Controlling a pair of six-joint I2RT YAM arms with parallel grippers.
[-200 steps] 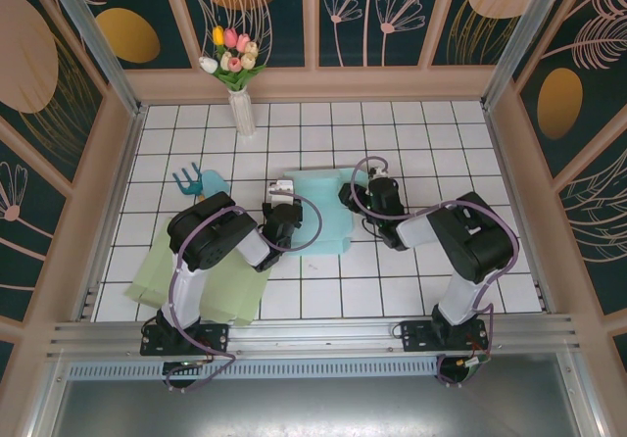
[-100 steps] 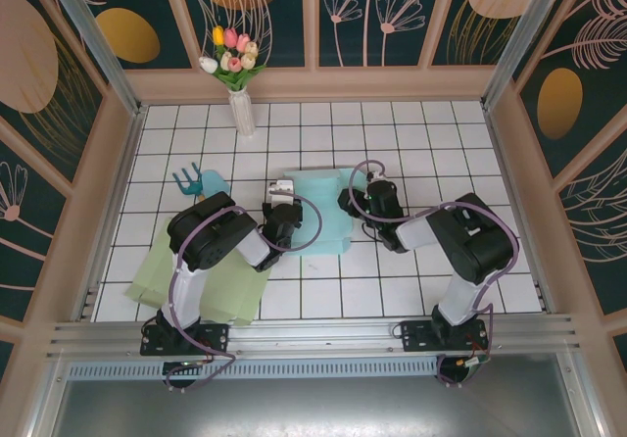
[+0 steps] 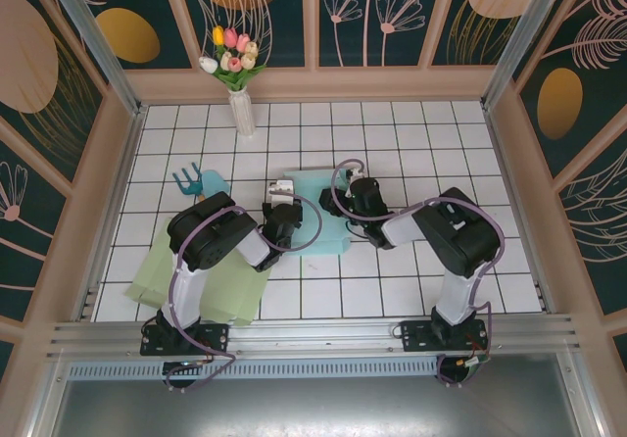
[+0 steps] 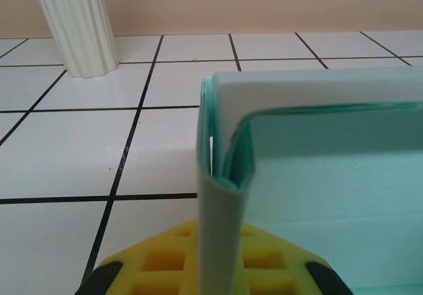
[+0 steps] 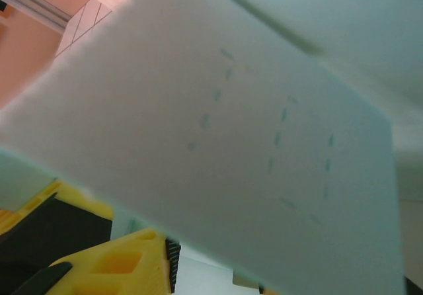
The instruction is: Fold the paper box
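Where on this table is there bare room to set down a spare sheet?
Free: the far tiles from the vase across to the right wall, and the tiles right of the right arm. Crowded: the centre, where the left gripper and right gripper sit at the paper box, and the left side, with the blue fork and green sheets.

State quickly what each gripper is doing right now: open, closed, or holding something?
Left gripper: closed on a wall of the paper box.
Right gripper: at the box's right edge; it is partly open.
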